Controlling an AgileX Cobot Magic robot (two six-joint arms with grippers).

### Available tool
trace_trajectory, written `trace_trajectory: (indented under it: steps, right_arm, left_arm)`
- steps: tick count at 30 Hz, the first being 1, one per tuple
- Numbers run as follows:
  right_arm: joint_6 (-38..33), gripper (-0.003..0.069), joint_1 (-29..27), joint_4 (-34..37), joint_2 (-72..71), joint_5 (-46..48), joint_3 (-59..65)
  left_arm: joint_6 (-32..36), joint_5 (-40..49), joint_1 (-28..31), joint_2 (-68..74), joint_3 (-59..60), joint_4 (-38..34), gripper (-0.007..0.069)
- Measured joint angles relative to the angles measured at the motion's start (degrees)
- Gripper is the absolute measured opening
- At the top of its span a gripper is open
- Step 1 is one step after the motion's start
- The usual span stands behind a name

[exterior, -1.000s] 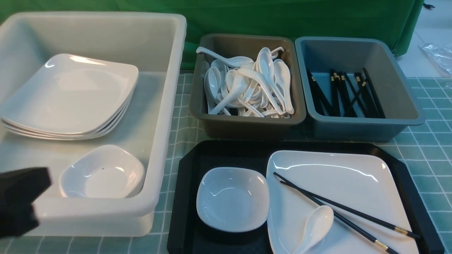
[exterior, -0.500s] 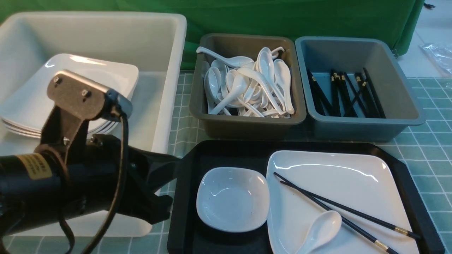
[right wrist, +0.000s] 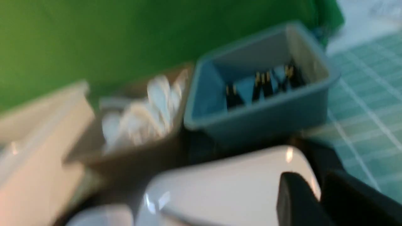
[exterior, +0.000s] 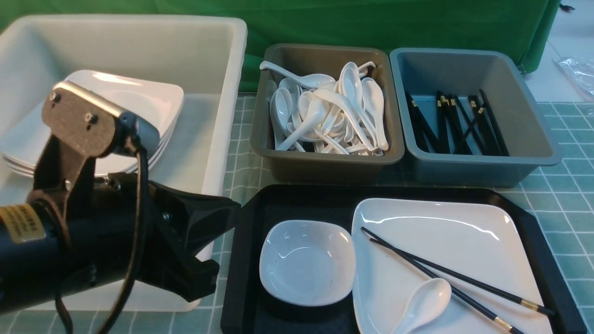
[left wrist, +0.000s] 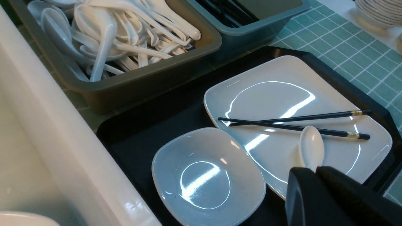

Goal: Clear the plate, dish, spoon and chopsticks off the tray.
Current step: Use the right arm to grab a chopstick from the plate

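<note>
A large white tub sits at my left, holding stacked crockery. Beside it, nearest me, lies the black tray, with every task piece on it. The plate fills its right side. Behind the tray stand a brown tub and a blue tub, both holding cutlery. The dish sits on the tray floor just left of the plate, rims close or touching. The chopsticks lie slanted across the plate, gold-banded ends toward my right. The spoon rests on the plate, its bowl against the nearer stick. My left claw hangs by the tray's left rim, fingers pressed together, holding nothing. My right claw shows only in a blurred wrist view near the plate; I cannot tell how wide it stands. I judge the main risk is lifting the plate while loaded: its glossy glaze would let the sticks and spoon slide off. My closed left claw could also shove the dish into the plate. The table wears a green checked cloth; a green curtain backs the scene.
</note>
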Motion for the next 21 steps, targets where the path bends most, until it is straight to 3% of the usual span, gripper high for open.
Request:
trace_trajectory:
  steps: [2, 3, 7, 13, 15, 21]
  right_arm:
    - [-4.1, 0.0139, 1.5, 0.0, 4.7, 6.5, -4.8]
    - [-10.0, 0.0132, 4.6, 0.0, 14.4, 14.7, -11.3]
    - [-22.9, 0.0132, 9.9, 0.0, 35.6, 27.4, -24.3]
    - [-33.8, 0.0157, 9.6, -0.9, 60.6, 38.7, -38.9]
    - [-36.3, 0.0199, 8.1, -1.0, 67.4, 41.6, -42.3]
    - [-44.1, 0.0495, 6.2, -1.2, 78.1, 37.4, -46.1]
  left_arm:
    - [0.3, 0.0, 0.0, 0.0, 0.0, 0.0, 0.0017]
    - [0.7, 0.0, 0.0, 0.0, 0.0, 0.0, 0.0017]
    - [1.6, 0.5, 0.0, -0.3, 0.0, -0.5, 0.0017]
    - [6.1, 4.1, 0.0, -4.7, 0.0, -4.6, 0.0017]
    - [7.4, 5.3, 0.0, -7.3, 0.0, -5.6, 0.0017]
    - [8.3, 9.7, 0.0, -13.3, 0.0, -5.6, 0.0017]
